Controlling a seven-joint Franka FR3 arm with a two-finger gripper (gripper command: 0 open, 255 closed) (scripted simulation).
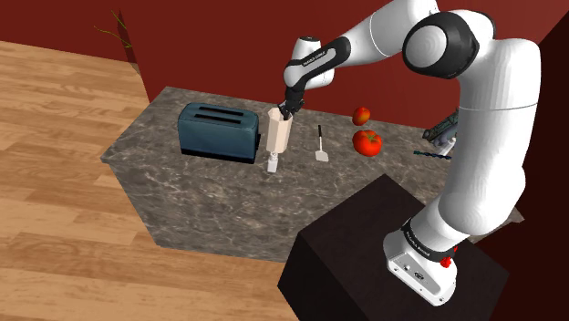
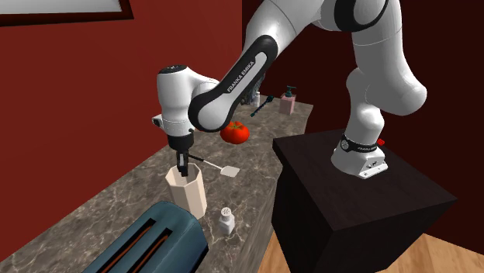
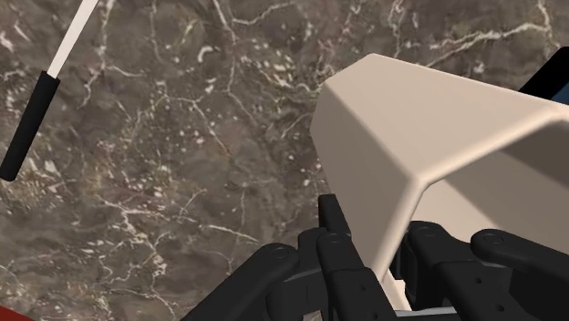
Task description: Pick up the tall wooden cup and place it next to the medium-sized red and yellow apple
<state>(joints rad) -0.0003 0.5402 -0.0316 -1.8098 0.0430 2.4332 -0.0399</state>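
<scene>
Dark red walls and a plank floor frame a counter (image 1: 210, 196) of brown-grey stone veined with white, flat and polished. On it the tall cup (image 1: 278, 130) stands just beside a blue-grey toaster (image 1: 217, 130), with a small white shaker (image 1: 272, 165) in front of it in the shoulder view. The cup is drawn pale beige without visible grain. It is faceted and straight-sided, with a thick wall and an open mouth. The black jaws come down on its rim, one finger inside and one outside, closed on the wall. Whether the base has left the stone cannot be told.

The step in hand looks like the grasp, on the point of lifting. The apple (image 1: 362, 116), small, round and red shading to yellow, lies well apart toward the shoulder view's right, near a larger red tomato (image 1: 367, 142). A black-handled spatula (image 1: 321, 146) lies between cup and fruit. The next move likely calls for raising the cup straight, carrying it over the spatula and setting it upright beside the apple. A one-wall pinch may let it swing.
</scene>
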